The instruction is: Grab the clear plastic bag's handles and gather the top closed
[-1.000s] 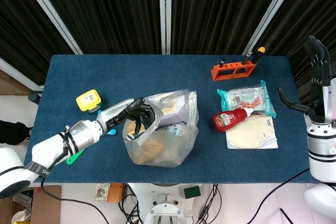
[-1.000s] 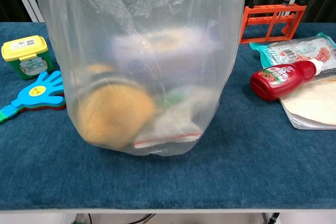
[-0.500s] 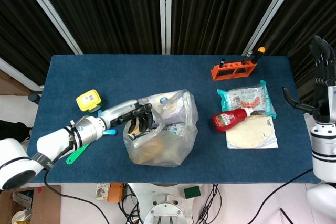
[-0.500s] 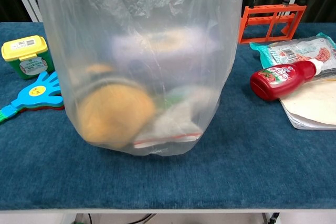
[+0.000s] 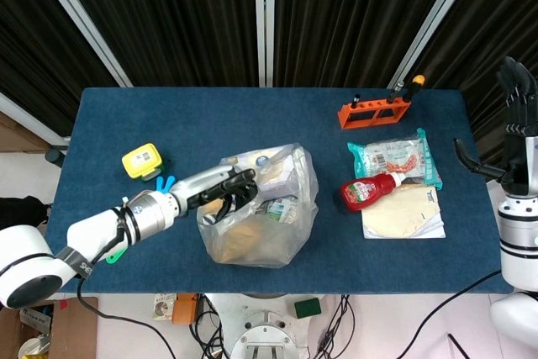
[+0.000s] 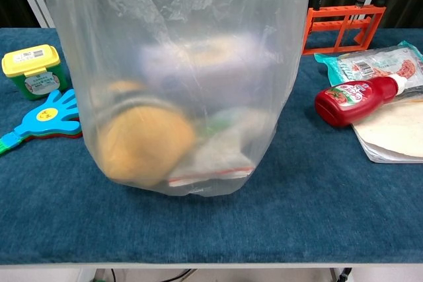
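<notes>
We appear to be in a robotics lab or test cell, not a home. A blue-carpeted desk stands before black curtains hung on bare aluminium frame posts. Below the desk's near edge, loose cables and equipment sit on a pale floor. Far right of the left hand, an orange tool rack stands on the desk.

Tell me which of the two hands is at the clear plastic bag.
The left hand: its fingers reach into the clear plastic bag's left side. The right hand is raised off the table's right edge, fingers apart, holding nothing.
</notes>
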